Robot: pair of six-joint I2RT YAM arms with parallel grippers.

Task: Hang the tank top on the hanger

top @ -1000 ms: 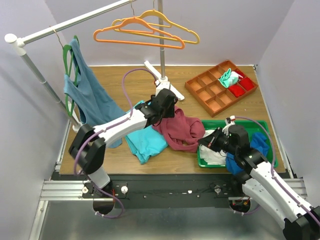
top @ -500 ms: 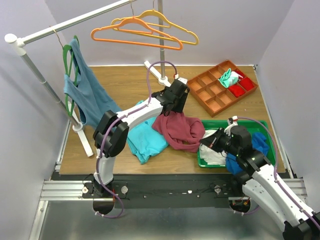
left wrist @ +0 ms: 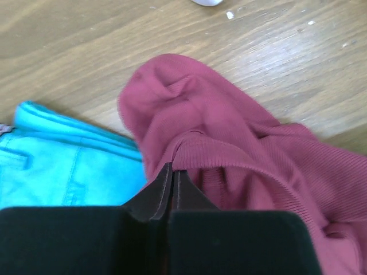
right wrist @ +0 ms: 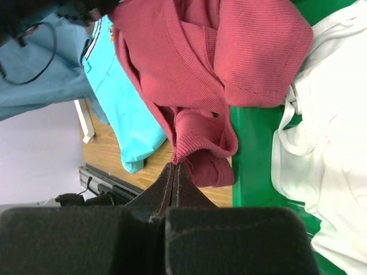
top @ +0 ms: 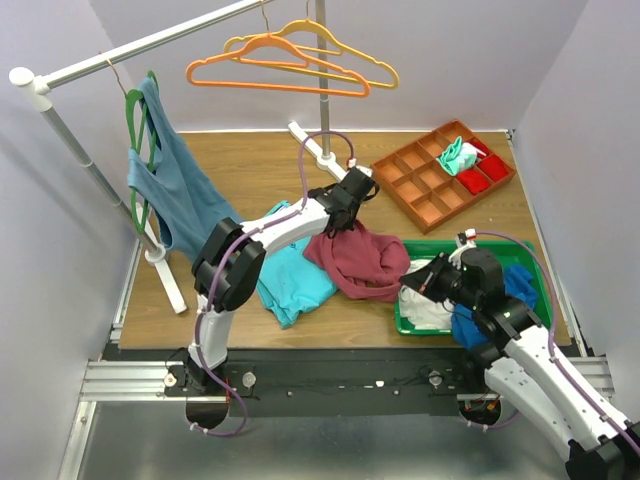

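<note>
Tank top (top: 362,262) lies crumpled on tabletop (top: 250,170), one edge over green tray (top: 510,248). Left gripper (left wrist: 172,169) jaws pinch a fold; right gripper (right wrist: 175,166) jaws pinch its hem. Hanger (top: 200,68) hangs on rail (top: 150,42).

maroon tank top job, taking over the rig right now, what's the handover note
Left hand: shut on a fold of the maroon sleeveless cloth tank top.
Right hand: shut, apparently pinching its hem beside the green plastic tray.
Top lies crumpled on the wooden table; the orange plastic hanger with metal hook hangs bare on the white rail.
Done: both grips.
Left: lift, spread, thread onto hanger.
</note>
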